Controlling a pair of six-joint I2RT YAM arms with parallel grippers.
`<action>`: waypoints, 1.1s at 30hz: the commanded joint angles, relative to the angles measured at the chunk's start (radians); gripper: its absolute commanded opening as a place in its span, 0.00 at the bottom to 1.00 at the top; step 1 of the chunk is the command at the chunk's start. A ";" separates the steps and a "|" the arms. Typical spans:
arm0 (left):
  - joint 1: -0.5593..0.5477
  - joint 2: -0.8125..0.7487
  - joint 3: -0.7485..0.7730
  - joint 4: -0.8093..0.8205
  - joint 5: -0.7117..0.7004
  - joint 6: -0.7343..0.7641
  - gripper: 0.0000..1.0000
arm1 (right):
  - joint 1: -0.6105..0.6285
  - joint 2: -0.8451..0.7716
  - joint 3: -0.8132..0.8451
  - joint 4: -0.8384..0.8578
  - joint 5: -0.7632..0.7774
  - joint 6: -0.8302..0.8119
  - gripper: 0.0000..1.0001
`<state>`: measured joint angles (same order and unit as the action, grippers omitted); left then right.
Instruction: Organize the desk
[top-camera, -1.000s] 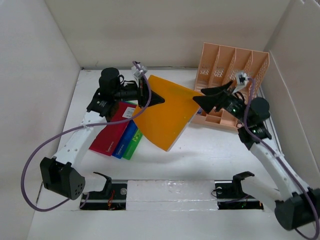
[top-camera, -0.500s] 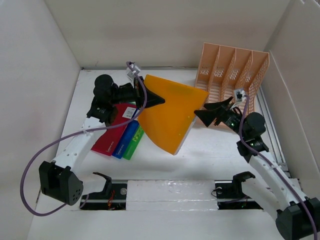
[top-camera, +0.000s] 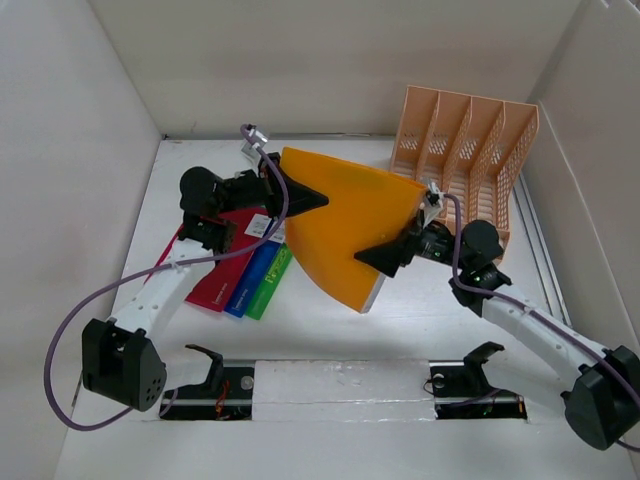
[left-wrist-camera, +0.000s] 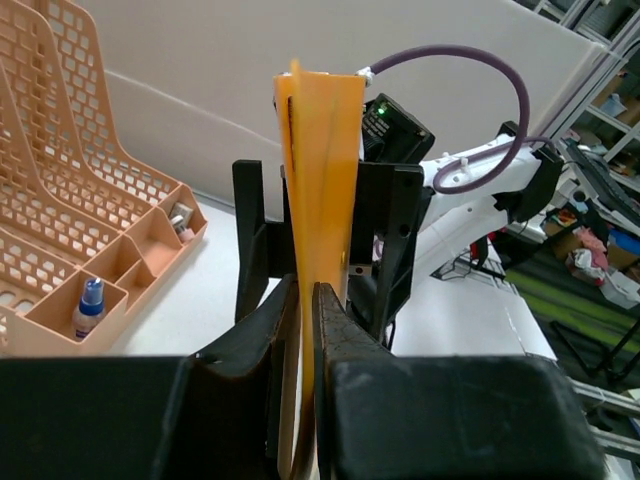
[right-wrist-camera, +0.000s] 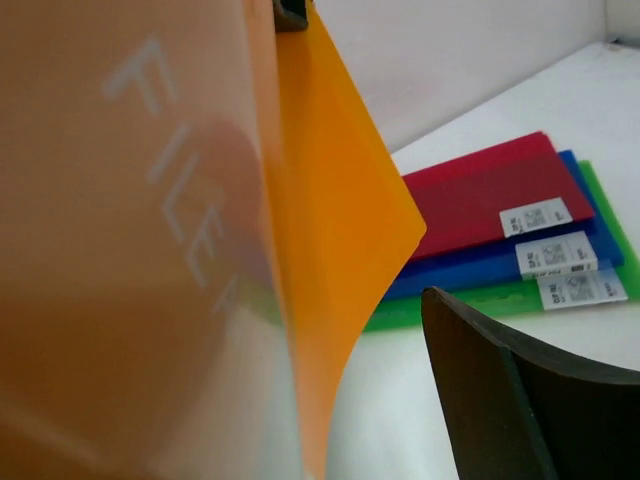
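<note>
On the desk (top-camera: 420, 330), stacked folders (top-camera: 222, 272) lie left of the upright folder (top-camera: 345, 225), rack (top-camera: 465, 140) rear-right.

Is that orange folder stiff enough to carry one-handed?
Probably floppy: the orange folder is a thin sheet, its free edge curving in the right wrist view. Likely light: the left fingers hold it up by one edge. Glossy, so possibly slippery.

Plain white walls (top-camera: 330, 60) on three sides
</note>
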<state>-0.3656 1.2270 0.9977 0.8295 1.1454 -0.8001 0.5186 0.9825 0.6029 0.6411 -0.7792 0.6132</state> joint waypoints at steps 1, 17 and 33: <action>-0.012 -0.024 -0.001 0.128 -0.029 -0.051 0.00 | 0.044 0.031 0.044 0.055 0.024 -0.053 0.95; -0.012 -0.118 0.042 -0.301 -0.283 0.168 0.62 | 0.023 0.018 0.120 -0.174 0.423 -0.113 0.00; -0.012 -0.402 0.018 -0.514 -0.643 0.233 0.99 | -0.078 -0.171 0.245 -0.405 0.996 -0.293 0.00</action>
<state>-0.3779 0.8204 0.9962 0.3080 0.5175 -0.5644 0.4404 0.8593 0.7647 0.2256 0.0017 0.3817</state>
